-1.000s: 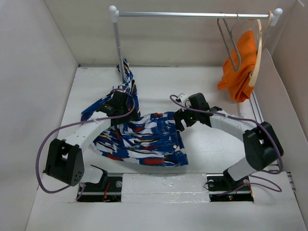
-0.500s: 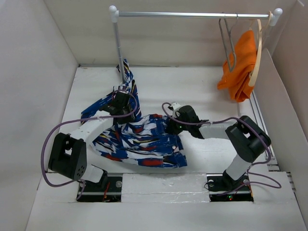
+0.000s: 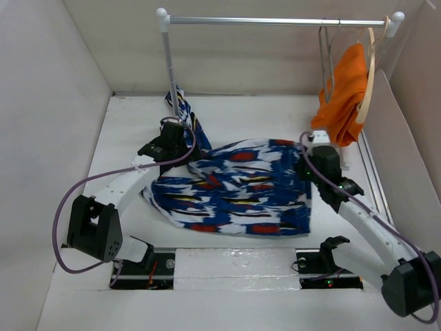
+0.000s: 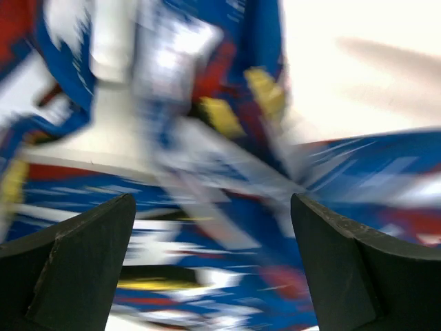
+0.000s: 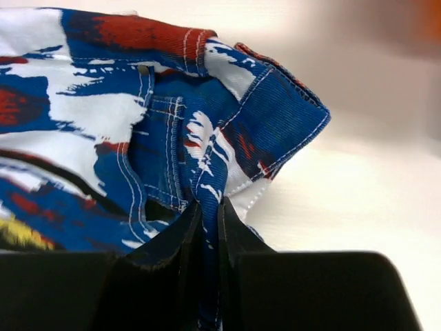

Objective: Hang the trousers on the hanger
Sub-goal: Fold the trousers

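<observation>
The trousers [image 3: 234, 186], dark blue with red, white and yellow streaks, stretch across the middle of the table, their right end held up off it; one leg runs back to the rack's post. My right gripper [image 3: 309, 171] is at their right edge, shut on a fold of the waistband cloth [image 5: 207, 172] pinched between its fingertips [image 5: 189, 231]. My left gripper [image 3: 172, 135] hovers over the trousers' far left part, with the jaws wide open and only blurred cloth [image 4: 220, 227] below them. The hanger [image 3: 325, 62], thin grey wire, hangs on the rail at the back right, away from both grippers.
A rail on a post [image 3: 167, 62] spans the back. Beside the wire hanger hangs a pale wooden hanger [image 3: 371, 76] bearing orange cloth [image 3: 344, 89]. White walls close in the left, right and back sides.
My right gripper closed on the trousers' edge and dragged it right, spreading the bunched cloth out. My left gripper stayed wide open and shifted slightly back.
</observation>
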